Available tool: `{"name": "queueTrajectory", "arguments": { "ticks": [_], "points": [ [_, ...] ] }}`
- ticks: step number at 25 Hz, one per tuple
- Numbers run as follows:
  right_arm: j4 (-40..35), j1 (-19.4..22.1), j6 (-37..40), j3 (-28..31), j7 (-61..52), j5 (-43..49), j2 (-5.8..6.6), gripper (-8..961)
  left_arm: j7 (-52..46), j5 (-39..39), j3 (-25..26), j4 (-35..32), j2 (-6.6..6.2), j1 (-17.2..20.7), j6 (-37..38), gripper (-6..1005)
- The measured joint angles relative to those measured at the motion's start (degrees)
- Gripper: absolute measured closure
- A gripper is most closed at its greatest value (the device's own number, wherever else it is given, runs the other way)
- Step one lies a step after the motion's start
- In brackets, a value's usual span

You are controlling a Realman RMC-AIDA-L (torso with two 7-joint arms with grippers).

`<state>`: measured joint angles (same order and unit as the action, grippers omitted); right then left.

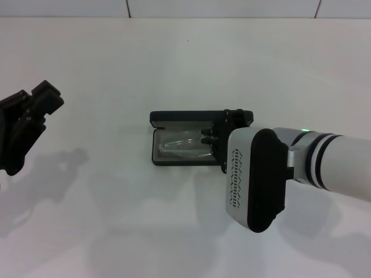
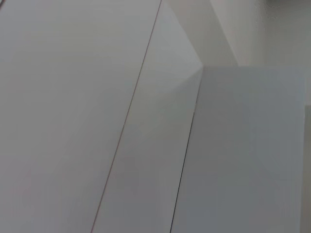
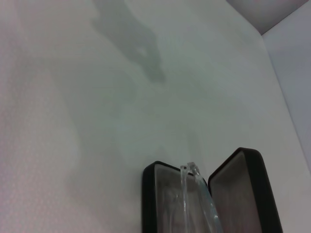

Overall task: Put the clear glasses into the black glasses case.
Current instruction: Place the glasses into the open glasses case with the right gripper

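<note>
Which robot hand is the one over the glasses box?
The right gripper, at the open black glasses case holding the clear plastic glasses. The left gripper is off at the table's left edge, away from them.

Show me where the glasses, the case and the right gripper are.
glasses [image 1: 181,146], head view, on the clear frame lying in the case.
case [image 3: 245,191], right wrist view, on the grey lining of the open lid.
right gripper [image 1: 215,138], head view, at its fingertips over the case.

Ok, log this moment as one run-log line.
right gripper: over open black glasses case | clear glasses: in the case tray | left gripper: idle, far left | lid: open
</note>
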<state>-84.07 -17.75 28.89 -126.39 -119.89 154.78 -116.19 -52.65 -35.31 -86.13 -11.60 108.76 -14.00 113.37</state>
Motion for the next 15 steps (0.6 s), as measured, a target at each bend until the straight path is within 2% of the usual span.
{"name": "queueTrajectory", "arguments": {
  "ticks": [15],
  "points": [
    [1.2, 0.1, -1.2, -0.5, 0.0, 0.0, 0.00, 883, 0.0, -0.1, 0.0, 0.0, 0.29, 0.3, 0.1, 874]
  ]
}}
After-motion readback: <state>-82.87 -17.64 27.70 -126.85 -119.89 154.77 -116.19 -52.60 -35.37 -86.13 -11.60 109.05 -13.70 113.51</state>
